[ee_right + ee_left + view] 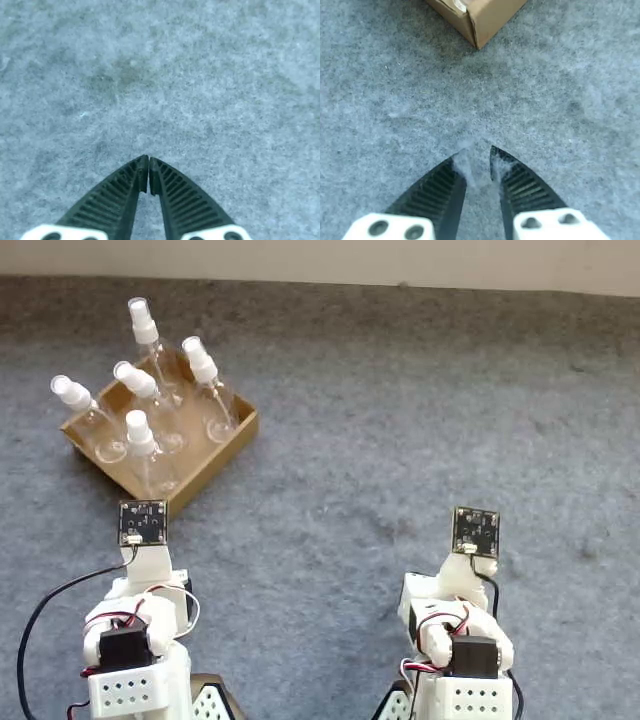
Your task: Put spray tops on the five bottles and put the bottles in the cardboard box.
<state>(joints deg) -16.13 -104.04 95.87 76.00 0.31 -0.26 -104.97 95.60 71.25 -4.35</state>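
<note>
The left arm point(135, 640) and the right arm point(460, 640) sat at the near edge of the table, well apart from each other. The left gripper point(477, 155) hung low over the grey felt point(400, 420) with its fingers a little apart and nothing between them. The right gripper point(149, 167) had its fingers together at the tips, also holding nothing. Just beyond the left gripper was a corner of the cardboard box point(480, 20). Farther out, the box point(205, 472) held all five bottles point(170, 435), each standing with a white spray top point(199, 358) on it.
</note>
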